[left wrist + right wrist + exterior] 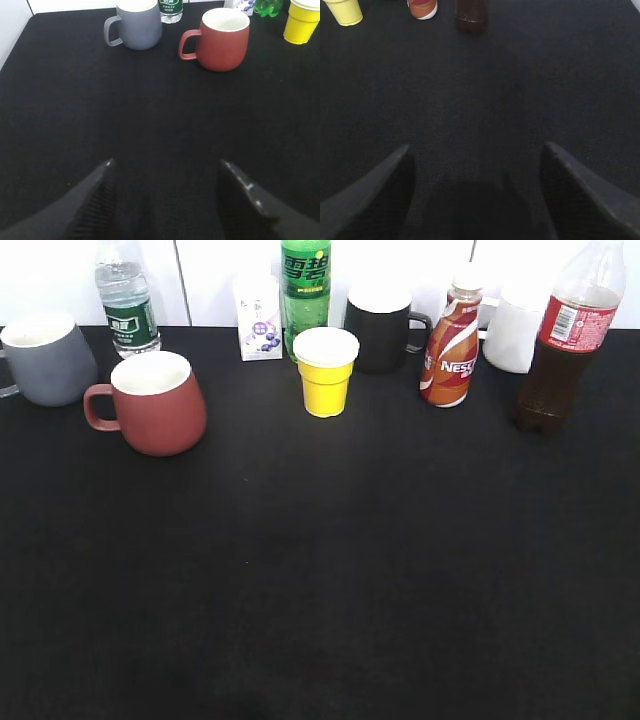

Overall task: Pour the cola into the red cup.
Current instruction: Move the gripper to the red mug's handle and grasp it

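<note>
Both tools [165,175] [475,165] spread, high over table [320,590]

A black cloth covers the bench [330,570] from edge to edge. Behind it stands a white wall [220,270] with thin dark vertical seams. The light is even and soft.
</note>
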You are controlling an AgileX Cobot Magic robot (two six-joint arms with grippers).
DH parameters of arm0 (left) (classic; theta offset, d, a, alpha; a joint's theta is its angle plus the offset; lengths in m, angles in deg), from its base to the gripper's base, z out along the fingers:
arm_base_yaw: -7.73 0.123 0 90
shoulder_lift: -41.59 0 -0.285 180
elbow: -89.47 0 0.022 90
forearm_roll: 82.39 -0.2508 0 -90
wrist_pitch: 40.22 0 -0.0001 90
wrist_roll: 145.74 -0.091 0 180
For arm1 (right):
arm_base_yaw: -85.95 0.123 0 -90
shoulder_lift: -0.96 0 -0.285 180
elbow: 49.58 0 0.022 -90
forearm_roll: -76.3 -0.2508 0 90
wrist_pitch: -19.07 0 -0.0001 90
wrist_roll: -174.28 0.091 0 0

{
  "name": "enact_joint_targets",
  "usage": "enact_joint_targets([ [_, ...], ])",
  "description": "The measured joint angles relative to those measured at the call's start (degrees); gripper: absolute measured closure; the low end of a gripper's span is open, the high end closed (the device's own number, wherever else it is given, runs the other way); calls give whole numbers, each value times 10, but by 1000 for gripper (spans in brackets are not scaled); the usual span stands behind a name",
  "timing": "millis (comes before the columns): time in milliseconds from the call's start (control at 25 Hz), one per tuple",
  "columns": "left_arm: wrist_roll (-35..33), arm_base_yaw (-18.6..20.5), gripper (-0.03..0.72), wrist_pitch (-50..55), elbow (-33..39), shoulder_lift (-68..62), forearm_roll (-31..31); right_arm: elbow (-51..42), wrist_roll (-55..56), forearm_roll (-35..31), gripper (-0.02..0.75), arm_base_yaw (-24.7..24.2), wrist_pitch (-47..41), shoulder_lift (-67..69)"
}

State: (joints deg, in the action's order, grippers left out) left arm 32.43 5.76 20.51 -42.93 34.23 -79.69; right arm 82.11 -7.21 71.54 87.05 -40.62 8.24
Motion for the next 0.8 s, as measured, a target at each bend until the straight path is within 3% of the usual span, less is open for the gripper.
enact_joint_targets([
  [400,0,0,211,-30,-11,0,-7,0,0,0,153,0,0,0],
  [520,0,0,211,-248,-21,-86,-40,0,0,0,153,0,0,0],
  [680,0,-2,213,-551,-21,-357,-31,0,0,0,153,0,0,0],
  [800,0,-49,212,-692,-21,-526,-10,0,0,0,153,0,0,0],
])
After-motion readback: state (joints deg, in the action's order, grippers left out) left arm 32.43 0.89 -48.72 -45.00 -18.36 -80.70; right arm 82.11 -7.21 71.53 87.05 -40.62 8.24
